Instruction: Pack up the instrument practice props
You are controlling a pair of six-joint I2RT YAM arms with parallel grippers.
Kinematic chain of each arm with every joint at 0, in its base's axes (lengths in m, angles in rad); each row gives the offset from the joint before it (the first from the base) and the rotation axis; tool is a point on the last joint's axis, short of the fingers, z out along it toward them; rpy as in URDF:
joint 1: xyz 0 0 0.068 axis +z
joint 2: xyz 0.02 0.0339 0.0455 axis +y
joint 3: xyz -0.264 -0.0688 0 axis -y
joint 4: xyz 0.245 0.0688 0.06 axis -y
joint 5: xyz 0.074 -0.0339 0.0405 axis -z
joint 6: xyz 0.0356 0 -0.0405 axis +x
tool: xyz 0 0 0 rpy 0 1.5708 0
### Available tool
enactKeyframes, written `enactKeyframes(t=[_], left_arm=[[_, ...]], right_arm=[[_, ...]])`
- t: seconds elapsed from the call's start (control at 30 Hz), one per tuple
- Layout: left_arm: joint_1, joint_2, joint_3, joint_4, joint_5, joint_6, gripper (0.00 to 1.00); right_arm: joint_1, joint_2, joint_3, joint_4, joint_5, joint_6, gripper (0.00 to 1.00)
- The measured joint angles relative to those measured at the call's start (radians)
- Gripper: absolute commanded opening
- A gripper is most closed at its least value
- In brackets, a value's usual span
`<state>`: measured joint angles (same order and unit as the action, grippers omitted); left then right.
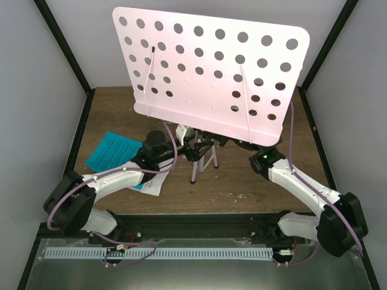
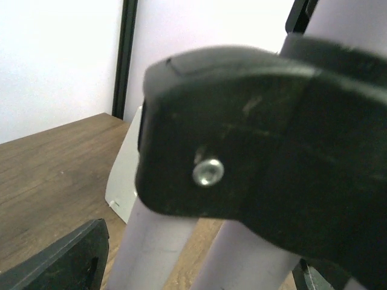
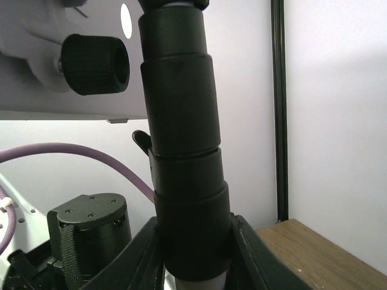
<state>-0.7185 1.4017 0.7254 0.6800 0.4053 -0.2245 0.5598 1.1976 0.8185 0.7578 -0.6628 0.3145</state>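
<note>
Right wrist | right jaws clamp music stand [image 3: 181, 151] shaft | left jaws wide around its legs

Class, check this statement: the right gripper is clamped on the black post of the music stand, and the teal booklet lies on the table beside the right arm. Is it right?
One slip: the teal booklet lies beside the left arm, as the top external view shows. The right gripper is indeed clamped on the black post of the music stand.
</note>
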Motion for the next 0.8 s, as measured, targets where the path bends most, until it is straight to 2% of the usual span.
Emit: enactKeyframes(t=[0.3, 0.47, 0.8], left_arm=[[-0.044, 0.067, 0.011, 0.056, -0.030, 0.016, 0.81], [-0.075, 0.111, 0.034, 0.067, -0.075, 0.016, 0.75], [-0.108, 0.180, 0.073, 0.123, -0.158, -0.003, 0.31]], right_arm=[[-0.001, -0.063, -0.062, 0.020, 0.040, 0.006, 0.01], [-0.002, -0.081, -0.085, 0.035, 0.069, 0.016, 0.01], [-0.012, -0.104, -0.101, 0.016, 0.167, 0.021, 0.01]])
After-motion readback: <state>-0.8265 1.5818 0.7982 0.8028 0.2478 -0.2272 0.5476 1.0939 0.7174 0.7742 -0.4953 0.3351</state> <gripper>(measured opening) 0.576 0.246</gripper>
